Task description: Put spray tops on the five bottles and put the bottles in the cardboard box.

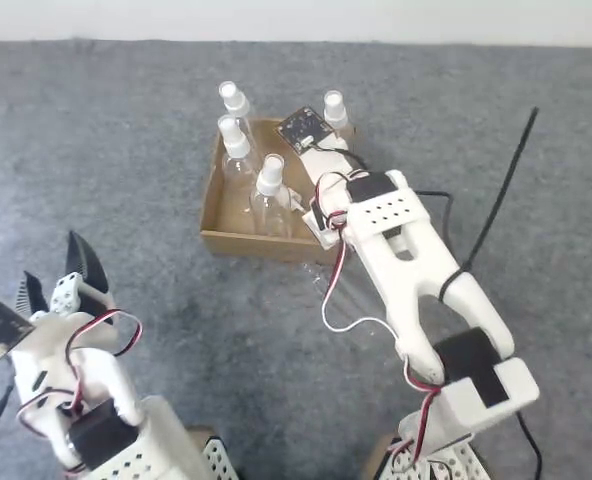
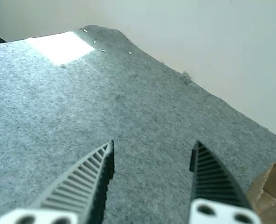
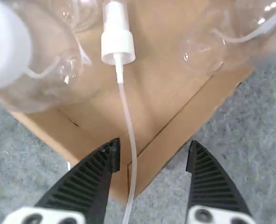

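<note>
The cardboard box (image 1: 216,215) holds two clear bottles with white spray tops (image 1: 238,150) (image 1: 270,188). Two more topped bottles stand inside it (image 1: 234,100) (image 1: 336,110), at the back. My right arm (image 1: 386,215) hangs over the box's near right corner. In the right wrist view my right gripper (image 3: 154,145) is open above the box wall (image 3: 175,135). A loose spray top (image 3: 118,44) lies inside, and its thin tube (image 3: 127,126) runs out between the fingers. Clear bottles (image 3: 35,65) (image 3: 212,44) flank it. My left gripper (image 1: 54,272) (image 2: 153,145) is open and holds nothing, raised at the near left.
Grey carpet (image 1: 126,150) covers the table. Something clear (image 1: 328,282) lies on the carpet just in front of the box, under the right arm's white cable (image 1: 351,325). A corner of the cardboard box (image 2: 268,186) shows in the left wrist view.
</note>
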You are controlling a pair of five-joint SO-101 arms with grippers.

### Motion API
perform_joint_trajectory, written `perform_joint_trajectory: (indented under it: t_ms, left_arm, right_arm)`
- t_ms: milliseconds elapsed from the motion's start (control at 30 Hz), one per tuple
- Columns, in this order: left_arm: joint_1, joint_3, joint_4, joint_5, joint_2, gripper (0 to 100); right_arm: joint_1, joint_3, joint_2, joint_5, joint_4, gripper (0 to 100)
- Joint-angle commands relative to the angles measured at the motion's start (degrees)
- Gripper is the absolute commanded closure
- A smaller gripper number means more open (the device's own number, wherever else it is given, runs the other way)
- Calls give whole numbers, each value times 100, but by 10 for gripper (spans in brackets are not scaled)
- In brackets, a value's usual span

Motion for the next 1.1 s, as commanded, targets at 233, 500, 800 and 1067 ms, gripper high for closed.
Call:
perform_joint_trajectory:
  t_ms: [233,500,800,1067]
  left_arm:
    - [-18,-48,-149,44,-97,754]
    - [-18,-48,-158,44,-97,754]
    - [-18,-48,-158,44,-97,754]
    - [-18,-48,-158,44,-97,754]
  right_arm:
    - [-295,-360,-13,-62,-92,801]
    - [-303,-431,-268,-53,-31,801]
    - [-426,-413,-549,-53,-31,801]
    - [-479,-325,-681,-53,-66,801]
